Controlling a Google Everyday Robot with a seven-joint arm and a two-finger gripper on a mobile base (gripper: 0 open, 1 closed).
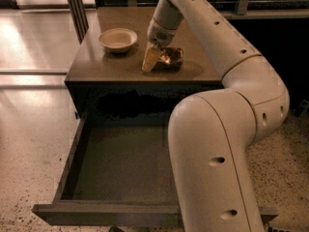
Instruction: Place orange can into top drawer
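Observation:
The orange can (170, 59) lies on its side on the cabinet's brown top (96, 64), right of the middle. My gripper (153, 58) reaches down from the white arm onto the can's left end; one cream-yellow finger (150, 58) shows in front of the can. The top drawer (120, 163) stands pulled out below the cabinet top, with a bare greenish-grey floor. The arm's big white link covers the drawer's right part.
A shallow cream bowl (118, 38) sits on the cabinet top to the left of the can. A dark post (75, 8) stands behind the cabinet's left corner. Shiny floor lies to the left, speckled floor around the drawer.

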